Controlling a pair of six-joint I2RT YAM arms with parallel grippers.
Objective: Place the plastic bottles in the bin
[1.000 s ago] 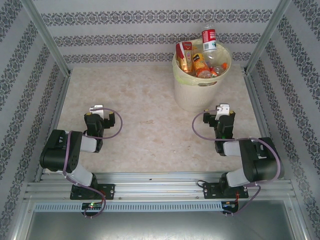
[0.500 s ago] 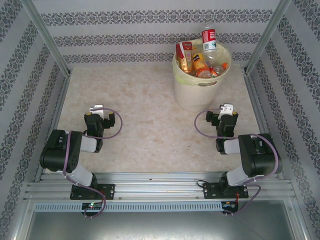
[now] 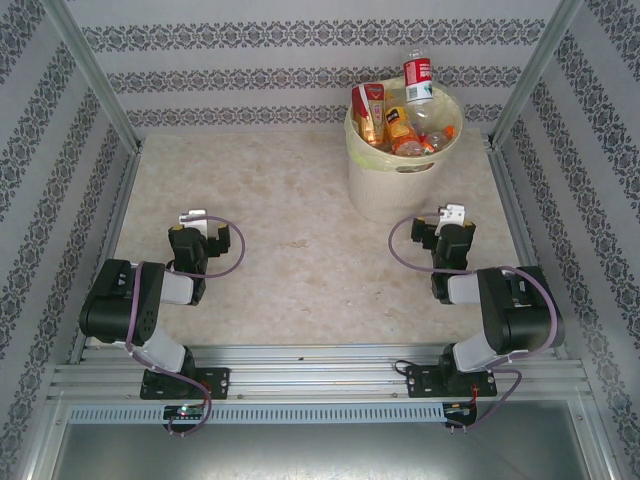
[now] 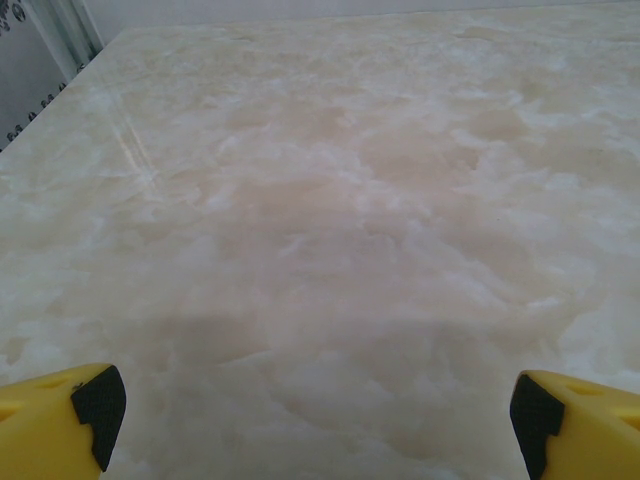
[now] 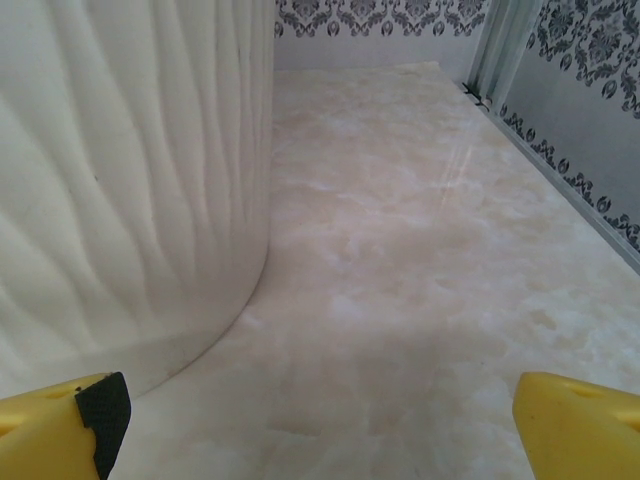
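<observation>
The cream-white bin stands at the back of the table, right of centre, its ribbed wall close on the left in the right wrist view. Several plastic bottles fill it above the rim; one with a red label sticks up at the back. My right gripper rests just in front and to the right of the bin, open and empty, its yellow fingertips wide apart. My left gripper sits at the near left, open over bare table, fingertips wide apart.
The marble-look tabletop is walled in by patterned panels with metal posts at the back corners. A metal rail carrying both arm bases runs along the near edge. A side wall stands close on the right.
The right arm has moved a little forward and shifted slightly right. The left arm has not moved.
</observation>
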